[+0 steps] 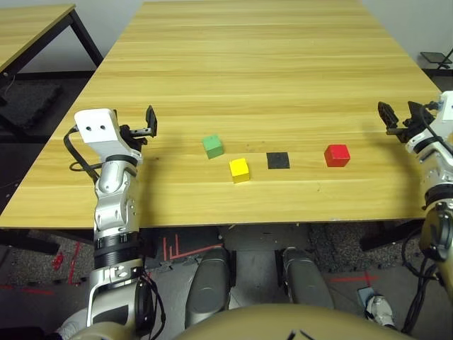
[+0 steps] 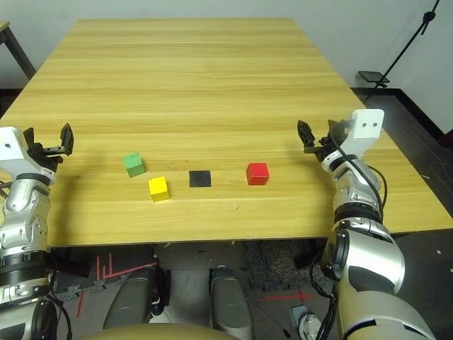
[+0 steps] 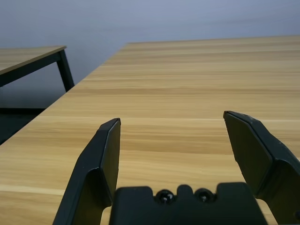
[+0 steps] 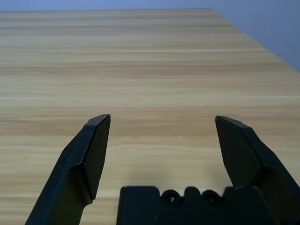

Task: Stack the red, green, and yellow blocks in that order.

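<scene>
Three cubes lie in a loose row near the table's front edge. The green block (image 1: pixel 213 146) is leftmost, the yellow block (image 1: pixel 239 170) sits just right of it and nearer the edge, and the red block (image 1: pixel 337 155) is farthest right. None touches another. My left gripper (image 1: pixel 141 129) hovers open over the table's left side, well left of the green block. My right gripper (image 2: pixel 316 136) hovers open at the right side, right of the red block (image 2: pixel 257 173). Both wrist views show spread fingers (image 3: pixel 101 159) (image 4: pixel 89 150) with bare wood between them.
A flat black square patch (image 1: pixel 278 161) lies on the wooden table (image 1: pixel 269 71) between the yellow and red blocks. A second table (image 1: pixel 28 28) stands off to the left. A black stand base (image 2: pixel 375 76) is on the floor at the right.
</scene>
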`<state>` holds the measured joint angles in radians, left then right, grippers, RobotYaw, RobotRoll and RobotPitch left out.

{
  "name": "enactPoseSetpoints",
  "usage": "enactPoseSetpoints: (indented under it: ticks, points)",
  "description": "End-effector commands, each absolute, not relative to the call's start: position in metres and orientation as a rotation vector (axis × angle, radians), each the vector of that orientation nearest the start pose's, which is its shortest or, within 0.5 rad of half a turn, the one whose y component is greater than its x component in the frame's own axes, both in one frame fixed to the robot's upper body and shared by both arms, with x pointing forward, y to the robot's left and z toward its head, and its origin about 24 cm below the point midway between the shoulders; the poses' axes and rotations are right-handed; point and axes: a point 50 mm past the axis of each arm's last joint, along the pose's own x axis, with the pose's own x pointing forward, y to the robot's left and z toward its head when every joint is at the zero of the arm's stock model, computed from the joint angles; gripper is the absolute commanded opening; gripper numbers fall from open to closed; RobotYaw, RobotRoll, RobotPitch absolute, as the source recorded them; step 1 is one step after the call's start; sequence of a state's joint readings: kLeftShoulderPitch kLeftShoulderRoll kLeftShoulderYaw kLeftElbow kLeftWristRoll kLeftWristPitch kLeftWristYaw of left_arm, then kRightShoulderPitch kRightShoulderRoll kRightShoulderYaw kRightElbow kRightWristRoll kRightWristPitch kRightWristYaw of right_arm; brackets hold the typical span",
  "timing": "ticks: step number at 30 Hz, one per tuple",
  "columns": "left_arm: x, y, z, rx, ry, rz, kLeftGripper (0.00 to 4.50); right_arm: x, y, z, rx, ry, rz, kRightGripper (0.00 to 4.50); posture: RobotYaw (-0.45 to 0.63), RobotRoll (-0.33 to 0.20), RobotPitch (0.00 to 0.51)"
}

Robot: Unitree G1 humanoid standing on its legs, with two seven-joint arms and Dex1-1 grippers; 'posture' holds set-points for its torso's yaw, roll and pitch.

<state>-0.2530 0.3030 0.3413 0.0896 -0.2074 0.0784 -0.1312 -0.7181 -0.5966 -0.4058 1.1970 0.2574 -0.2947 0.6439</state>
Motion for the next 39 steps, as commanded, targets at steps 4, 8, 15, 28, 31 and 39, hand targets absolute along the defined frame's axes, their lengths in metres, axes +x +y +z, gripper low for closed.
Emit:
enactPoseSetpoints:
  ticks: [4, 8, 15, 28, 31, 39]
  points:
    - [0.295, 0.251, 0.105, 0.059, -0.102, 0.063, 4.48, 0.323, -0.35, 0.106, 0.021, -0.071, 0.035, 4.5, 0.06, -0.073, 0.09]
    - [0.297, 0.239, 0.136, 0.009, -0.129, -0.139, 4.48, 0.327, -0.345, 0.131, -0.03, -0.038, 0.24, 4.5, 0.05, -0.077, 0.108]
    - [0.286, 0.212, 0.185, 0.031, -0.088, -0.725, 4.48, 0.314, -0.308, 0.166, -0.279, 0.256, 0.861, 4.5, 0.1, -0.125, 0.079]
    - [0.279, 0.189, 0.175, 0.21, 0.145, -1.116, 4.48, 0.34, -0.27, 0.161, -0.582, 0.562, 1.256, 4.5, 0.19, -0.125, 0.088]
    - [0.279, 0.188, 0.175, 0.205, 0.15, -1.112, 4.48, 0.345, -0.264, 0.162, -0.637, 0.6, 1.28, 4.5, 0.22, -0.128, 0.091]
    - [0.269, 0.188, 0.168, 0.207, 0.225, -1.145, 4.48, 0.352, -0.255, 0.159, -0.777, 0.676, 1.312, 4.5, 0.28, -0.142, 0.093]
